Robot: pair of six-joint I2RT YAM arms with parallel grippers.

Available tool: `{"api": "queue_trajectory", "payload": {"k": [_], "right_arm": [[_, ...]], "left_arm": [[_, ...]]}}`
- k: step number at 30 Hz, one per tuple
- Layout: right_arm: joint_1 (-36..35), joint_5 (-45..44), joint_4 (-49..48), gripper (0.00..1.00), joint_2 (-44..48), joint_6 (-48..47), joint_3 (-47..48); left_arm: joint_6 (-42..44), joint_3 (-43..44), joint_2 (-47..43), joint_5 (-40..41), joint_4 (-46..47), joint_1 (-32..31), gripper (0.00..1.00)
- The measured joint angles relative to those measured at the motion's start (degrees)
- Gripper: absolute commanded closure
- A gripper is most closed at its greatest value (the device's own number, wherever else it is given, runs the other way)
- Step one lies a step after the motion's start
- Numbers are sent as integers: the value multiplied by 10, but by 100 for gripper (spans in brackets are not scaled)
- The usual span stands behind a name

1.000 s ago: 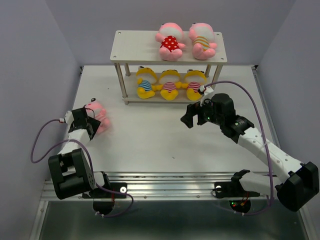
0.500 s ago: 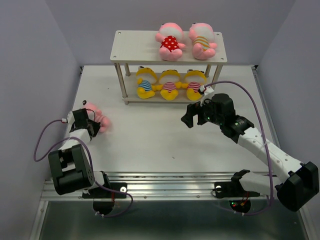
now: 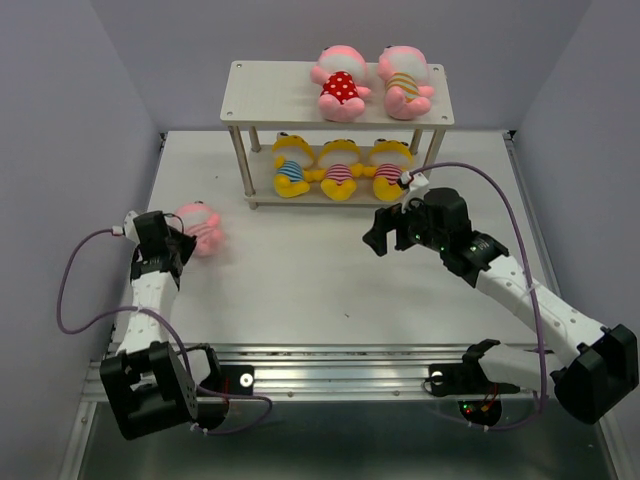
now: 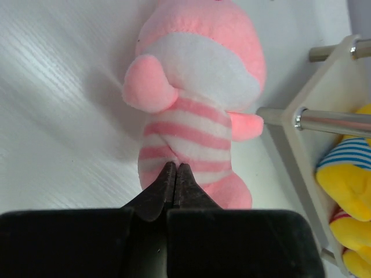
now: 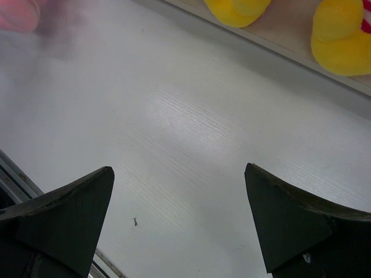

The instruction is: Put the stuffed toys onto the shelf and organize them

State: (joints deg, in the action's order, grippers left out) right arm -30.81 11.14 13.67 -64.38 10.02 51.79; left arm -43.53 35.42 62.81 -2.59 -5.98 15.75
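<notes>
A pink stuffed toy (image 3: 200, 226) in a pink-and-white striped outfit (image 4: 197, 98) is held just above the table's left side, left of the shelf (image 3: 270, 95). My left gripper (image 3: 175, 238) is shut, its tips (image 4: 175, 167) pinching the puckered striped cloth low on the toy's body. Two pink toys (image 3: 340, 82) (image 3: 405, 82) lie on the shelf's top board. Three yellow toys (image 3: 340, 168) sit side by side on the lower board. My right gripper (image 3: 378, 238) hangs open and empty (image 5: 179, 191) over bare table in front of the shelf's right end.
A shelf leg (image 4: 330, 121) and a yellow toy in blue stripes (image 4: 348, 174) stand close to the right of the held toy. Grey walls close in the table on three sides. A metal rail (image 3: 330, 385) runs along the near edge. A purple cable (image 3: 500, 190) arcs over the right arm.
My left gripper has shut on the pink striped toy and the left arm has risen, shifting the toy slightly away from me. The right arm has stayed still.
</notes>
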Motion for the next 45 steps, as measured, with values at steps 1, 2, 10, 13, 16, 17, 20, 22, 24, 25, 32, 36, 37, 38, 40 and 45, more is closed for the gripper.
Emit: {"api": "queue_trajectory", "payload": {"k": [1, 2, 10, 13, 16, 17, 20, 22, 24, 25, 32, 36, 37, 38, 40, 45], "right_arm": [[0, 0, 0, 0, 2, 1, -2], [0, 0, 2, 0, 5, 1, -4], [0, 0, 8, 0, 36, 10, -20], [0, 0, 9, 0, 48, 16, -28], [0, 0, 9, 0, 58, 20, -34], [0, 1, 9, 0, 62, 21, -36], [0, 4, 9, 0, 71, 24, -40], [0, 6, 9, 0, 75, 25, -40], [0, 8, 9, 0, 78, 27, -40], [0, 9, 9, 0, 79, 28, -40], [0, 12, 10, 0, 85, 33, -40], [0, 13, 11, 0, 92, 36, -40], [0, 13, 12, 0, 94, 37, -40], [0, 13, 14, 0, 96, 38, -40], [0, 13, 15, 0, 98, 40, -41], [0, 13, 27, 0, 108, 47, -48]], "left_arm": [[0, 13, -16, 2, -14, -1, 100], [2, 29, -32, 5, -27, -3, 100], [24, 145, -123, 9, -96, -8, 100], [41, 218, -121, -7, -113, -10, 100], [58, 303, -98, -33, -123, -15, 100], [63, 325, -90, -41, -124, -17, 100], [83, 417, -47, -73, -130, -34, 100], [95, 473, -14, -93, -127, -50, 100], [106, 524, 20, -101, -127, -77, 100], [115, 550, 35, -102, -131, -88, 100], [166, 718, 170, -115, -156, -180, 100], [183, 789, 246, -118, -178, -206, 100], [186, 806, 267, -117, -187, -214, 100], [187, 813, 276, -117, -190, -217, 100], [187, 828, 303, -111, -201, -225, 100], [176, 841, 350, -96, -226, -242, 100]]}}
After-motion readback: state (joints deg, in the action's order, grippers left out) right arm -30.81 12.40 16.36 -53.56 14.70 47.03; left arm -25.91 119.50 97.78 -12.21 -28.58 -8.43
